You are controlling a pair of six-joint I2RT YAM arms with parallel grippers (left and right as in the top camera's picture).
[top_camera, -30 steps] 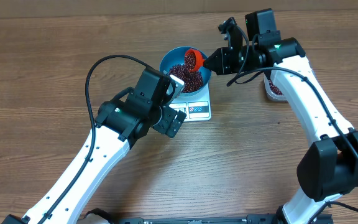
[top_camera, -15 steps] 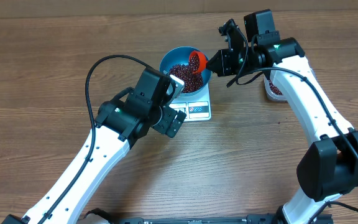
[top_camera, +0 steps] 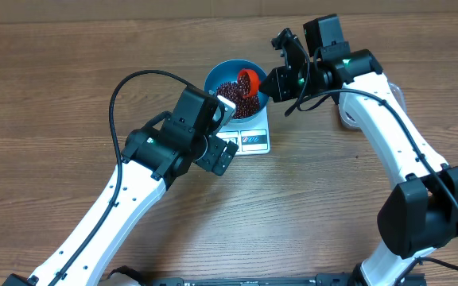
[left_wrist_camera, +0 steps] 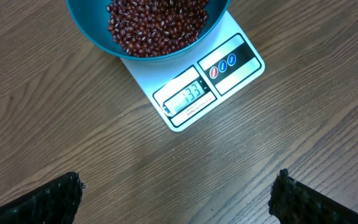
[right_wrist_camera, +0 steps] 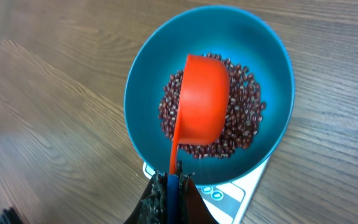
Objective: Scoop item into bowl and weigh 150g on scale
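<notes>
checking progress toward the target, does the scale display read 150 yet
No, the display on the scale reads 133, with the bowl of beans sitting on it.

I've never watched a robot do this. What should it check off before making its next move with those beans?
1. Blue bowl sitting on the scale: ok.
2. Display readable: ok, it shows 133.
3. Target of 150 reached: not ok, more beans are needed.
4. Orange scoop held by its handle in the right gripper, over the bowl: ok.
5. Scoop fully emptied: not ok, there are still beans in it.
6. Left gripper open, empty and off the scale: ok.
</notes>
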